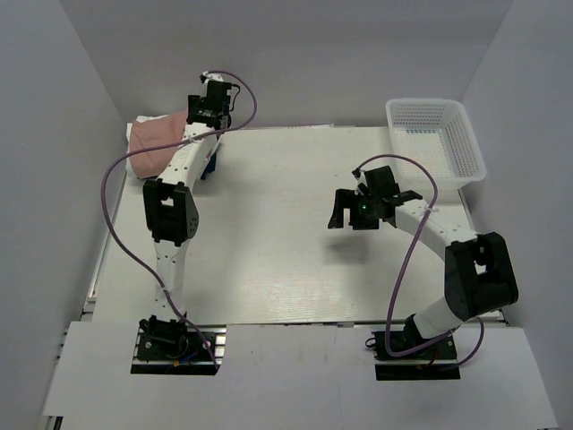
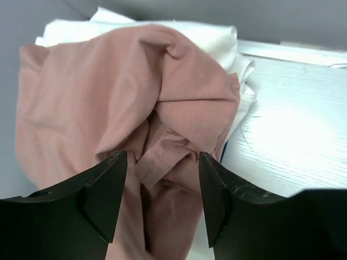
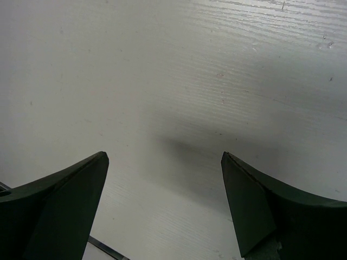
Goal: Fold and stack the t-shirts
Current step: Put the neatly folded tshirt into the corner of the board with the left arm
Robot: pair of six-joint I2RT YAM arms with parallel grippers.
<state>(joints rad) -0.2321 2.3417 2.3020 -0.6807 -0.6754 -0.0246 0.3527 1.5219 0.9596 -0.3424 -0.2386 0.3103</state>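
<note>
No text, label, brand, number or sign can be read in any view. The pink t-shirt [image 2: 108,92], heaped at the far left corner of the surface [image 1: 286,233], turns only plain folds and a stitched hem to the camera.
</note>
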